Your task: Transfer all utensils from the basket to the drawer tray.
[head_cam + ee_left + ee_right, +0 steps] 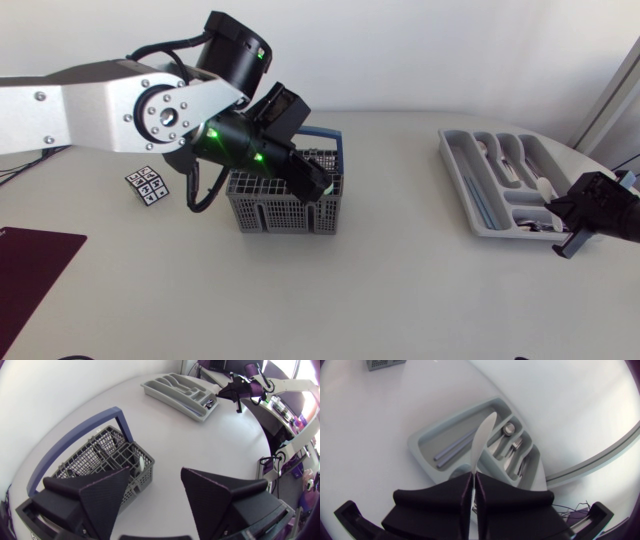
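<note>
White utensil (482, 440) pinched between closed fingers of right gripper (472, 476), over near end of tray (420, 455) by table's right edge. Cutlery (512, 445) lies in tray slots. Basket (285, 205) sits mid-table. Left gripper (155, 472) hangs above it, fingers wide apart and empty, arm hiding basket's back. Patterned cube (148, 185) and dark red mat (30, 265) toward left edge.

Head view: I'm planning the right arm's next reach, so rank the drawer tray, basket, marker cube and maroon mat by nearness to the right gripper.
1. Drawer tray, right beside the right gripper, which holds a white utensil.
2. Basket, mid-table.
3. Marker cube, left of the basket.
4. Maroon mat, at the table's far left edge.
</note>
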